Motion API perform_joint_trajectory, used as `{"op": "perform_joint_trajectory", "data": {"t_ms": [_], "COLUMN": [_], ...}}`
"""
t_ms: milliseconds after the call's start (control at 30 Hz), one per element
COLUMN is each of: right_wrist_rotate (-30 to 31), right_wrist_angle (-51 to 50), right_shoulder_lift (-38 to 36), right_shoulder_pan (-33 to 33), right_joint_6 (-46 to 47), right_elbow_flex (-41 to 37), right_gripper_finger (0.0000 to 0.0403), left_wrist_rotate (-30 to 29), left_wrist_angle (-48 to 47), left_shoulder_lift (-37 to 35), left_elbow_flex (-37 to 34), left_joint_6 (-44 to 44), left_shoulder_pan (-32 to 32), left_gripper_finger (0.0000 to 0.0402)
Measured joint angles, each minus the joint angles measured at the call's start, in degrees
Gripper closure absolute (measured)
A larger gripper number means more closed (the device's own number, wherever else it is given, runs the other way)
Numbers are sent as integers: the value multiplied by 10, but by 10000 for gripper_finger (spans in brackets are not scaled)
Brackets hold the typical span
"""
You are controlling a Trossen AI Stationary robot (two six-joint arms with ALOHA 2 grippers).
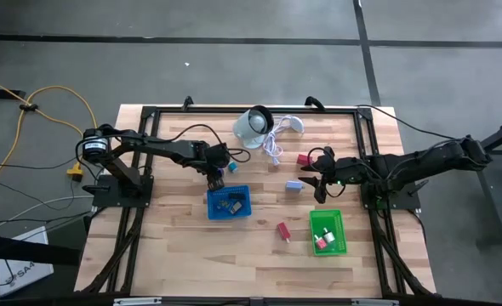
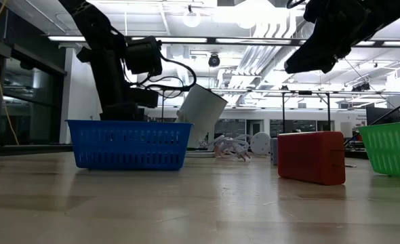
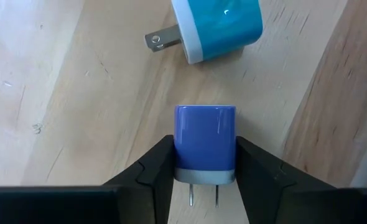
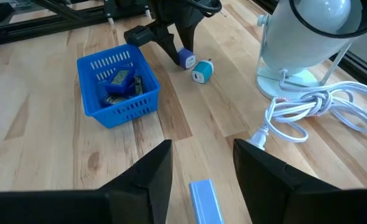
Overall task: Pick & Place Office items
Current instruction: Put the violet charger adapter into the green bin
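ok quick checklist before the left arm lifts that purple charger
1. Left gripper around the purple charger: ok, one finger on each side, touching it in the left wrist view.
2. Grip firm enough to lift: cannot tell.
3. Teal charger out of the jaws: ok, it lies apart, just beyond the purple one.
4. Blue basket near for the drop: ok, right beside the left gripper, some items already inside.
5. Right gripper out of the way: ok, open over the pale blue block, well away across the table.
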Motion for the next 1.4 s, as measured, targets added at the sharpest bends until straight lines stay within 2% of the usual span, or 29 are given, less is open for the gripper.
{"op": "perform_joint_trajectory", "data": {"t_ms": [333,500,700,867,1067,1133,1300,1400], "right_wrist_rotate": [-31,-31,-32,-36,-62,-61,-63,-65], "right_wrist_angle": [2,16,42,110,238,278,386,443], "right_shoulder_lift": [0,0,10,52,130,158,229,268], "right_shoulder_pan": [0,0,0,0,0,0,0,1], "right_joint_6": [-2,-39,-42,-68,-98,-106,-132,-152], "right_elbow_flex": [0,0,0,0,0,0,0,0], "right_gripper_finger": [247,247,247,247,247,247,247,247], "left_wrist_rotate": [-12,-23,-13,-8,-14,-22,-88,-101], "left_wrist_angle": [-1,7,30,98,181,200,240,257], "left_shoulder_lift": [-17,-69,-135,-166,-167,-165,-165,-165], "left_elbow_flex": [3,7,7,7,8,8,8,8], "left_joint_6": [24,41,45,73,112,126,151,162], "left_shoulder_pan": [0,0,-17,-65,-129,-148,-186,-199], "left_gripper_finger": [268,268,268,268,268,268,268,268]}}
